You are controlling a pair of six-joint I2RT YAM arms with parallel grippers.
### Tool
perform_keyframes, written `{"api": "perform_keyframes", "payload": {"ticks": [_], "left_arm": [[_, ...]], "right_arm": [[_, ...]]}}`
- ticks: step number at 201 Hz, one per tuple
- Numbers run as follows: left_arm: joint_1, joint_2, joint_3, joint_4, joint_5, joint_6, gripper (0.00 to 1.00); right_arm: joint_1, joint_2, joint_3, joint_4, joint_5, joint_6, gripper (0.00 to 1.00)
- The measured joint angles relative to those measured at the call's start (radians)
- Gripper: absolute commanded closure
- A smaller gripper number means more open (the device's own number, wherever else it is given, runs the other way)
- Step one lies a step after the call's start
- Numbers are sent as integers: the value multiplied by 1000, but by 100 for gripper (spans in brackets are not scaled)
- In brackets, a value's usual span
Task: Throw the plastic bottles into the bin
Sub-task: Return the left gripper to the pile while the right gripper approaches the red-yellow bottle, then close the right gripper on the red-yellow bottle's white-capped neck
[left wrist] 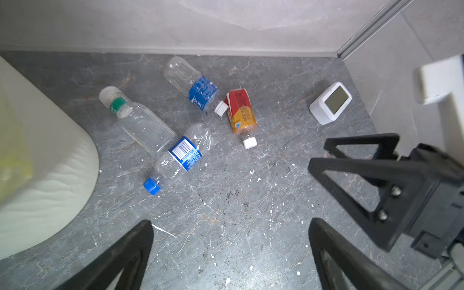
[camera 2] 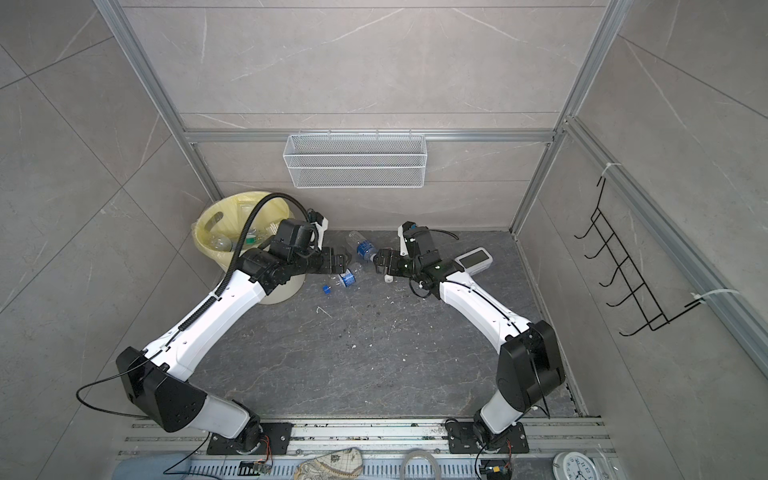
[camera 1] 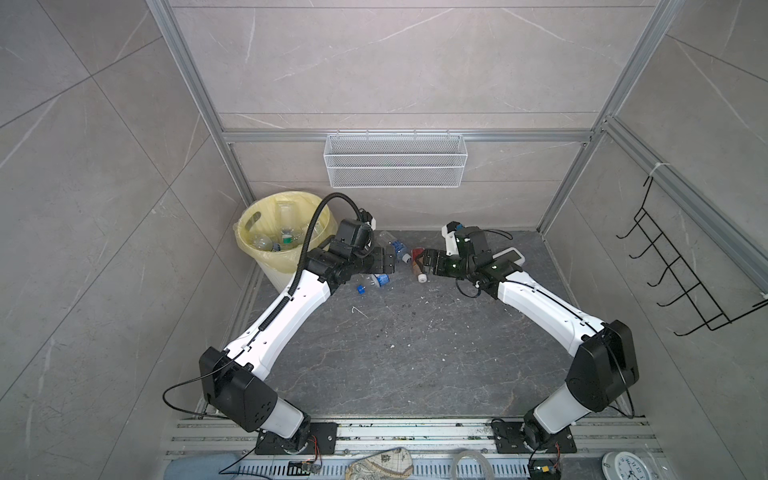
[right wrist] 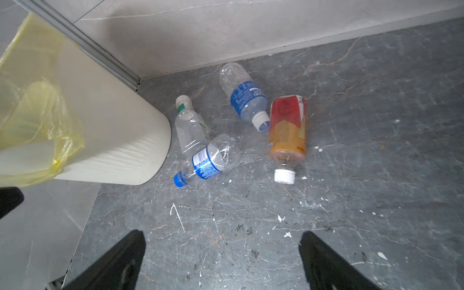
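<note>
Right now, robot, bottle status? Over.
Left end effector, right end effector open, empty. Four plastic bottles lying near cream ribbed bin. White rectangular digital clock aside, not blocking.

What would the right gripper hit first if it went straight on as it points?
Likely the crumpled blue-capped bottle, lying ahead of the open right gripper; the orange-red bottle sits aside. Depth is unclear, so the floor might come first.

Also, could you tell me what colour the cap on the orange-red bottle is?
White: the cap on the orange-red bottle shows best in the right wrist view.
</note>
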Motion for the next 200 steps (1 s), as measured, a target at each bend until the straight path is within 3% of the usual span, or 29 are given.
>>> {"api": "perform_keyframes", "payload": {"ticks": [49,155,200], "left_arm": [[0,0,-164,109,20,-28,0],[32,130,-175,191,187,-207,0],[42,140,-175,199,223,-234,0]], "right_arm": [[-24,76,-13,23,53,20,1],[-24,412,107,50,60,10,11],[-24,494,194,50,62,3,23]]}}
